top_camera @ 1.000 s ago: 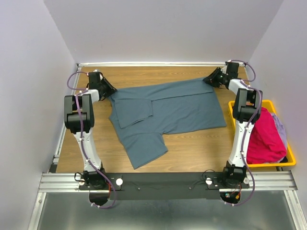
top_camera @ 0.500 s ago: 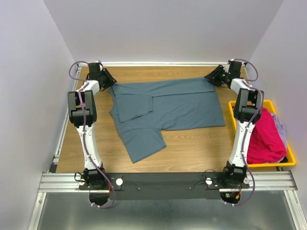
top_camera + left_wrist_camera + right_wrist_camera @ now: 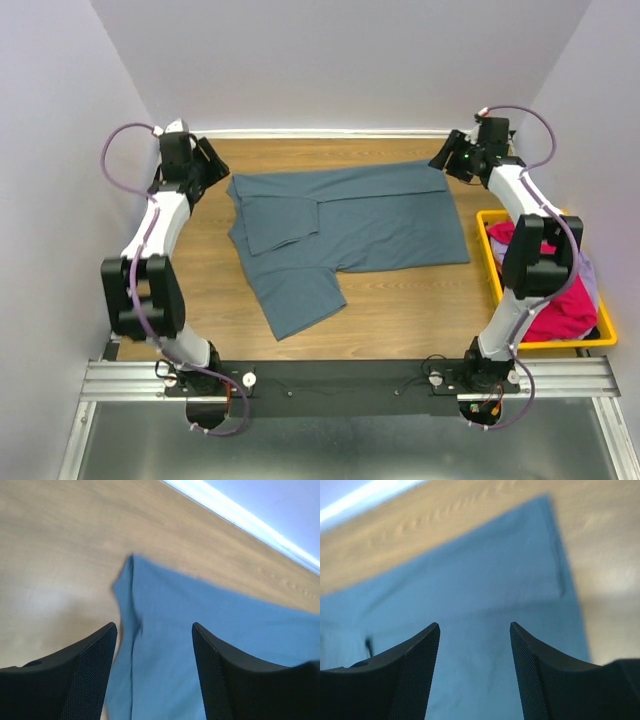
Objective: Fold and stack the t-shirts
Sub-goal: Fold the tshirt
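A slate blue-grey t-shirt (image 3: 350, 225) lies spread on the wooden table, partly folded, one sleeve flap folded over near its left side and a part sticking out toward the front. My left gripper (image 3: 212, 165) is open and empty, just off the shirt's far left corner; that corner shows between its fingers in the left wrist view (image 3: 165, 630). My right gripper (image 3: 445, 158) is open and empty at the shirt's far right corner, with the cloth (image 3: 475, 600) below its fingers. A magenta-pink t-shirt (image 3: 548, 300) and a pale grey-blue one (image 3: 588, 272) lie in the bin.
A yellow plastic bin (image 3: 560, 343) stands at the table's right edge, under the right arm. White walls close the table at the back and sides. Bare wood (image 3: 400, 310) shows in front of the shirt.
Both grippers have let go of the shirt's far corners and lifted up off the table, the arms stretched out. The shirt lies flat, slightly shifted toward the back.
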You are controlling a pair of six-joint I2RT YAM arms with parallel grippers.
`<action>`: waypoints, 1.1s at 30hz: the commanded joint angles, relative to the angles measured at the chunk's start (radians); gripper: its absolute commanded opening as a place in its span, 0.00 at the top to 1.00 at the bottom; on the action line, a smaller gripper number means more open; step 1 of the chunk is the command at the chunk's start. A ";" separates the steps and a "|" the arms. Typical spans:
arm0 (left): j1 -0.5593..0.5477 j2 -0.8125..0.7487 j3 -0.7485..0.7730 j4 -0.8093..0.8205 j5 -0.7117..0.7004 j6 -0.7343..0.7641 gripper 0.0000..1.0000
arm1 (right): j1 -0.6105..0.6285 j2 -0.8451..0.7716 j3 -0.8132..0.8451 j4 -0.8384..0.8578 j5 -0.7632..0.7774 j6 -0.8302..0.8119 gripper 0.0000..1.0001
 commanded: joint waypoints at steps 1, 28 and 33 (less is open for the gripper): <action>-0.057 -0.162 -0.242 -0.133 -0.099 0.020 0.30 | 0.104 -0.150 -0.212 -0.164 0.221 -0.081 0.34; -0.318 -0.299 -0.580 -0.244 -0.204 -0.092 0.53 | 0.188 -0.540 -0.655 -0.278 0.358 -0.029 0.34; -0.321 -0.276 -0.586 -0.241 -0.210 -0.088 0.53 | 0.188 -0.535 -0.660 -0.279 0.367 -0.029 0.34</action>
